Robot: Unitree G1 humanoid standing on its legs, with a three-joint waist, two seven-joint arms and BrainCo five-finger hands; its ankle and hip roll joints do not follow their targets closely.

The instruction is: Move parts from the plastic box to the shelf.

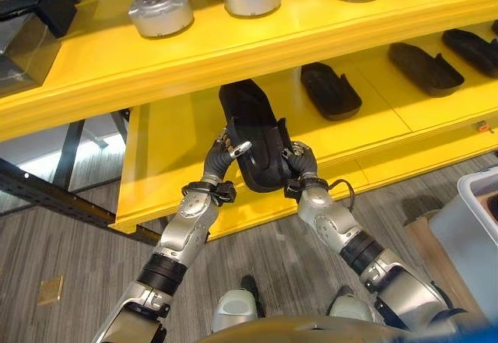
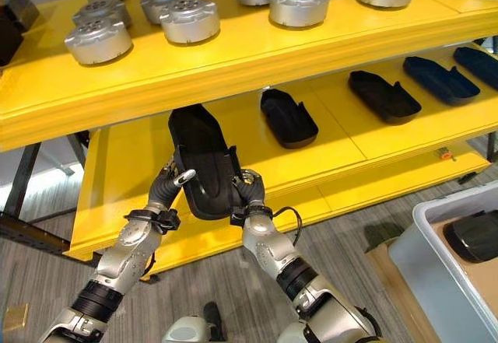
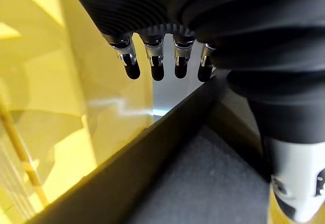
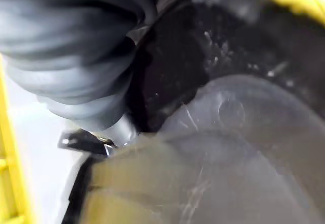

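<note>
Left eye view: both hands hold one black part [image 1: 255,137] over the front of the lower yellow shelf [image 1: 163,164]. The left hand [image 1: 222,159] has its fingers straight out at the part's left edge. The right hand [image 1: 299,164] presses the right edge; its fingers are curled nearly closed. The plastic box [image 2: 436,257] stands at the right.

A grey wood floor [image 1: 62,242] is lying under everything. A small brown square [image 1: 50,289] is sitting on it, off to the left. Dark metal bars [image 1: 47,191] are running along low at the left. A brown cardboard piece [image 2: 385,269] is lying on the floor at the right.
</note>
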